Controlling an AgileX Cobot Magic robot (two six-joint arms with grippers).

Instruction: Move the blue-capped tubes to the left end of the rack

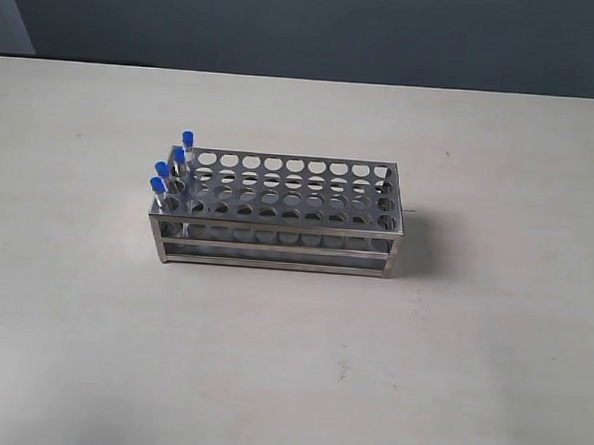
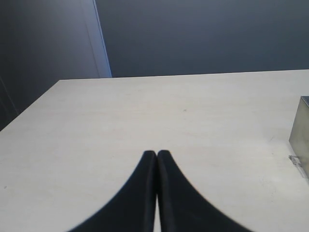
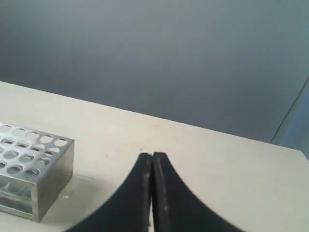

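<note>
Looks like the closing step; finds all four tubes (image 1: 162, 169) upright in the holes at the left end of the rack (image 1: 277, 228); shows left gripper (image 2: 157, 153) and right gripper (image 3: 152, 155) both pinched shut on nothing, clear of the rack; probably calls for no further pick, only checking that the tubes sit fully down.
</note>
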